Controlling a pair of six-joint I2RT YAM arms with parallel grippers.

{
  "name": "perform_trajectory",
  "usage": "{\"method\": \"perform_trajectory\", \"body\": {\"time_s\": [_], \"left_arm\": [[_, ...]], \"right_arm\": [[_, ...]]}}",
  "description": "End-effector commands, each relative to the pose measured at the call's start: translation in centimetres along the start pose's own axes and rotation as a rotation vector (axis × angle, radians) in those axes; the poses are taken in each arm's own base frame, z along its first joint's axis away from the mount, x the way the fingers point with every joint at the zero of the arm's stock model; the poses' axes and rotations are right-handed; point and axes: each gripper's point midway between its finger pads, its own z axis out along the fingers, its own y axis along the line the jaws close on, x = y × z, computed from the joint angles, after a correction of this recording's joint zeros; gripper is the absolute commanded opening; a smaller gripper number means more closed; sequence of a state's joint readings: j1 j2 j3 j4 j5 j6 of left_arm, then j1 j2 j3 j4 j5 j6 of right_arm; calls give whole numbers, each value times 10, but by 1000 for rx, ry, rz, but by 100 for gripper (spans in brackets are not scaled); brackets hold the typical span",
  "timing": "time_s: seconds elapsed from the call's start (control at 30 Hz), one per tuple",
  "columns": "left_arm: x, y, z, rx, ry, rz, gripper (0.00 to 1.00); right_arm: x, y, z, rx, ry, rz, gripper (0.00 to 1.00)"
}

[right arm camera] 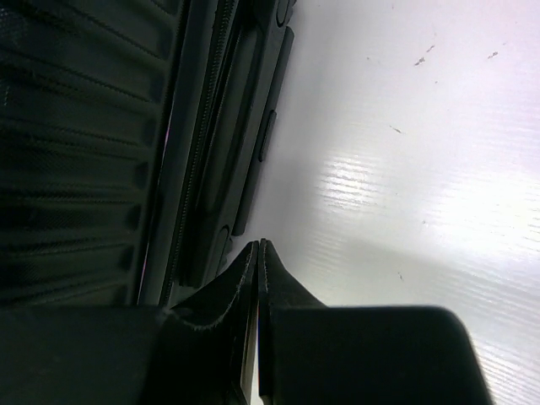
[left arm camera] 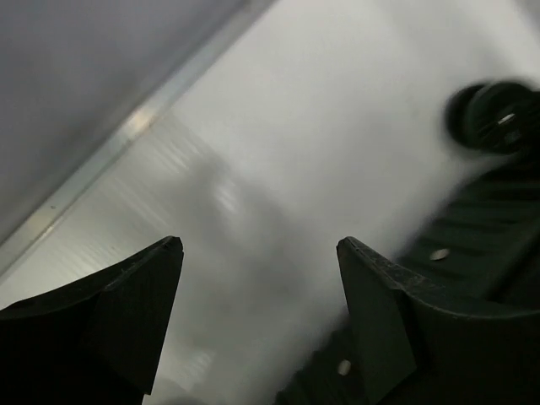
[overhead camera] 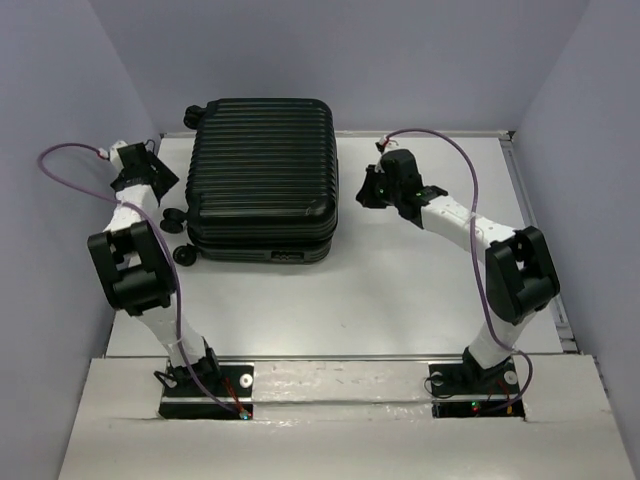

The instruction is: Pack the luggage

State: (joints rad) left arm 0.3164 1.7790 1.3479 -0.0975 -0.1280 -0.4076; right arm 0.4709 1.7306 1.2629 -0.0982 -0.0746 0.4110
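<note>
The luggage (overhead camera: 262, 175), a black ribbed hard-shell suitcase, lies closed and flat on the white table at the back centre, its wheels toward the left. My left gripper (overhead camera: 150, 165) is open and empty just left of the luggage, near a wheel (left arm camera: 494, 116); the ribbed shell (left arm camera: 472, 253) shows at the right of the left wrist view, and the gripper (left arm camera: 260, 245) holds nothing. My right gripper (overhead camera: 368, 188) is shut and empty just right of the luggage. The right wrist view shows it (right arm camera: 257, 246) next to the zipper seam and side handle (right arm camera: 240, 152).
The white table (overhead camera: 400, 290) has a raised metal edge on the right (overhead camera: 540, 240) and a wall rail by the left gripper (left arm camera: 126, 135). Grey walls enclose the back and sides. Two small wheels (overhead camera: 178, 238) stick out at the luggage's front left corner.
</note>
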Motion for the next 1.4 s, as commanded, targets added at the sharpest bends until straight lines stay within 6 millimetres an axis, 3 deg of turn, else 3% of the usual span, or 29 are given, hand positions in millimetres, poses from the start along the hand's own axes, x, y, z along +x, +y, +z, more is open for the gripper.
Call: {"method": "perform_trajectory", "body": {"time_s": [0.0, 0.17, 0.23, 0.37, 0.5, 0.53, 0.57, 0.63, 0.73, 0.77, 0.83, 0.9, 0.93, 0.97, 1.03, 1.13, 1.17, 1.2, 1.23, 1.27, 1.3, 1.33, 1.37], "left_arm": [[68, -1, 14, -5, 158, 123, 86], [87, -25, -5, 15, 179, 228, 85], [84, -35, -25, 69, 163, 227, 85], [112, -42, -47, 116, 199, 265, 85], [167, -65, -94, 239, 276, 335, 86], [187, -75, -118, 302, 294, 355, 86], [187, -76, -118, 305, 292, 355, 87], [212, -87, -156, 395, 314, 363, 87], [227, -98, -206, 520, 316, 352, 88], [223, -102, -227, 568, 282, 357, 89], [214, -99, -243, 568, 247, 364, 90], [169, -99, -261, 552, 97, 338, 91], [152, -97, -266, 531, 43, 326, 91], [125, -90, -273, 493, -53, 307, 91], [81, -96, -292, 495, -170, 253, 93], [29, -116, -318, 535, -288, 183, 93], [15, -127, -324, 559, -318, 155, 93], [-4, -146, -332, 600, -349, 124, 93], [-7, -156, -333, 613, -345, 132, 93], [-18, -167, -329, 617, -357, 122, 93], [-24, -193, -321, 651, -329, 127, 94], [-31, -206, -314, 670, -323, 126, 93], [-38, -213, -296, 657, -308, 123, 93]], "right_arm": [[-33, 11, -2, -21, -68, -39, 7], [-41, 14, 2, -23, -72, -51, 7], [-45, 19, 6, -44, -64, -58, 8], [-51, 16, 12, -36, -50, -79, 10], [-67, -1, -3, -3, -79, -70, 15], [-75, -10, -12, 14, -98, -67, 16], [-76, -17, -13, 26, -96, -60, 17], [-88, -30, -31, 79, -127, -71, 21], [-103, -59, -65, 200, -180, -69, 32], [-111, -70, -83, 239, -214, -60, 35], [-113, -77, -100, 281, -232, -55, 45], [-115, -84, -122, 328, -266, -51, 57], [-109, -89, -120, 346, -251, -49, 57], [-112, -86, -132, 341, -274, -42, 59], [-107, -81, -142, 320, -282, -32, 58], [-99, -71, -148, 261, -277, -18, 38], [-91, -72, -148, 258, -264, -14, 19], [-85, -73, -153, 257, -264, -11, 7], [-88, -68, -160, 245, -282, -7, 7], [-75, -70, -159, 237, -262, 5, 7], [-69, -60, -164, 180, -257, 4, 7], [-64, -55, -164, 144, -255, 7, 7], [-42, -58, -157, 125, -213, 32, 7]]}}
